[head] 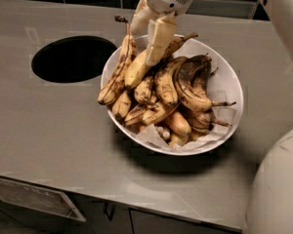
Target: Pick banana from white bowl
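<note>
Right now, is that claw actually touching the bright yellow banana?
Yes. In the camera view the gripper overlaps the banana at the white bowl's far side.

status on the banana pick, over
claw low over far side of white bowl, at the banana. banana on the pile, not yet lifted. slim streaked banana close alongside.

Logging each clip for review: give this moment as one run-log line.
task: pick, not done | gripper: against banana, far side of white bowl | banana: resting on other bananas
</note>
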{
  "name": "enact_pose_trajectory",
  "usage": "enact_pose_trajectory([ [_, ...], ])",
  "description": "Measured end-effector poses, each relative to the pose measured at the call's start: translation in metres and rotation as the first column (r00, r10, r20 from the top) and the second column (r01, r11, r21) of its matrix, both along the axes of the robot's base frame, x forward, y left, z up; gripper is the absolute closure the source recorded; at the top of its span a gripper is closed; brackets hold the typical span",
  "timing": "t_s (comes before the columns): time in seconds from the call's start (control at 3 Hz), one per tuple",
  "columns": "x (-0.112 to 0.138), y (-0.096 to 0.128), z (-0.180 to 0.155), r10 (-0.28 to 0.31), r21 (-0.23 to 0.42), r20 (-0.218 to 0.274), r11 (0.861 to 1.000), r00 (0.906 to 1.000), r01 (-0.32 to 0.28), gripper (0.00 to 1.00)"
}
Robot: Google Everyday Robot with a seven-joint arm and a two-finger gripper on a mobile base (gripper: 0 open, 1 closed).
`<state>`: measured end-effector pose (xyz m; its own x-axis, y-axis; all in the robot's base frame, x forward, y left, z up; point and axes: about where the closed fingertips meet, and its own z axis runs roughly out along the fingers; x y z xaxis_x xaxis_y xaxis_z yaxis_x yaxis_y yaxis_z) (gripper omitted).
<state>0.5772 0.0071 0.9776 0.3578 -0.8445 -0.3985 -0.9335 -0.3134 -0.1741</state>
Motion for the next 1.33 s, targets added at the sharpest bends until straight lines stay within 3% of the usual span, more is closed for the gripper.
enact_pose_trajectory([
  [0.33,0.006,0.015,0.0,0.035,-0.001,0.009,0.999,0.9993,-0.035,0.34],
  [0.67,0.001,0.018,-0.001,0.053,-0.006,0.003,0.999,0.9986,-0.053,0.26],
  [1.0,-0.014,0.003,0.002,0.023,-0.033,-0.003,0.999,0.9997,-0.024,0.18],
  [1.33,-0.035,-0.026,0.02,-0.08,-0.064,0.078,0.994,0.9938,0.085,0.06],
])
